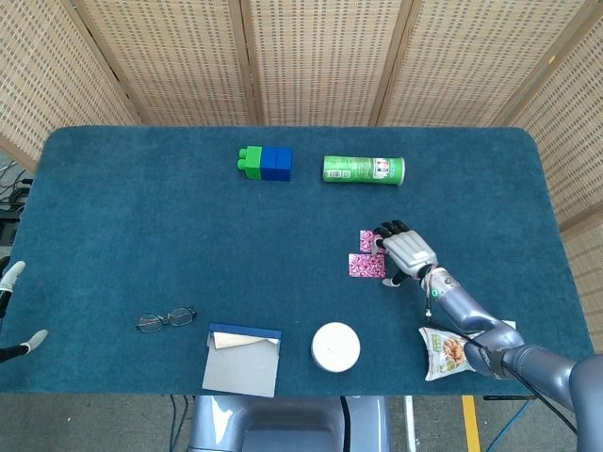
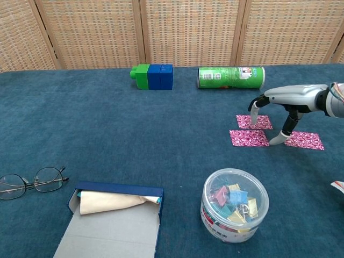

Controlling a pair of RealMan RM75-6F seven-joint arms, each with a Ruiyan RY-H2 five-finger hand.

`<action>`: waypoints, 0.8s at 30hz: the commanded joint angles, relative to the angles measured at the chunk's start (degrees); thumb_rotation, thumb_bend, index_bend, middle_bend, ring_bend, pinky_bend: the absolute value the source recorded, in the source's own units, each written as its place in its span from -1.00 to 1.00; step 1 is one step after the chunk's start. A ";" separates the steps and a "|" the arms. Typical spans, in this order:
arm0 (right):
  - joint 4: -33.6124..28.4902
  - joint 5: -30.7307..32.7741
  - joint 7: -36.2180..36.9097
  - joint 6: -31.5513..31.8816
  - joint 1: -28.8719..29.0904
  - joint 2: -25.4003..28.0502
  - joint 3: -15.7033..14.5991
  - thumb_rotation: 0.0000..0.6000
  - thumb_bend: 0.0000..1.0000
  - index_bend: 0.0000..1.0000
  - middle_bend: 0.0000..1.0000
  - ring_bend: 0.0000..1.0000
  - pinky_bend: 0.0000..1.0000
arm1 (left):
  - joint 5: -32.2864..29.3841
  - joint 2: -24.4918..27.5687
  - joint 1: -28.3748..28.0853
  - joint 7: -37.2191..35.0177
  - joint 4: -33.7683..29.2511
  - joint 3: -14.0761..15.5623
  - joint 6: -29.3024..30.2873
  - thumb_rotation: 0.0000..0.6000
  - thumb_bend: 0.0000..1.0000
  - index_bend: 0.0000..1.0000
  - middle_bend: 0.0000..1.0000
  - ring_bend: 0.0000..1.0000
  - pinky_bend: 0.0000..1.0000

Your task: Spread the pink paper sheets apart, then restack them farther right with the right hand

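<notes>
Three pink patterned paper sheets lie apart on the blue cloth at the right: a far sheet (image 2: pixel 254 122), a near-left sheet (image 2: pixel 249 138) and a right sheet (image 2: pixel 304 140). My right hand (image 2: pixel 286 97) arches over them, holding nothing. Its fingers (image 2: pixel 252 114) hang over the far sheet's middle, and its thumb tip sits low in the gap between the near-left and right sheets. In the head view the right hand (image 1: pixel 406 250) hides the right sheet. Only two pale fingertips (image 1: pixel 9 274) of my left hand show at the left edge, spread apart.
A green can (image 2: pixel 231 77) and a green-blue block (image 2: pixel 153 76) lie at the back. A clear tub of clips (image 2: pixel 235 205) stands in front of the sheets. An open blue box (image 2: pixel 115 215) and glasses (image 2: pixel 32 180) lie near left, a snack packet (image 1: pixel 452 350) near right.
</notes>
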 commanded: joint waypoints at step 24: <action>1.13 8.88 -9.97 -7.05 3.08 -2.38 2.40 1.00 -0.53 -0.36 -0.80 -1.00 -1.00 | 0.07 0.15 0.42 -1.34 1.09 0.07 0.26 0.87 -0.78 -0.97 -1.00 -1.00 -1.00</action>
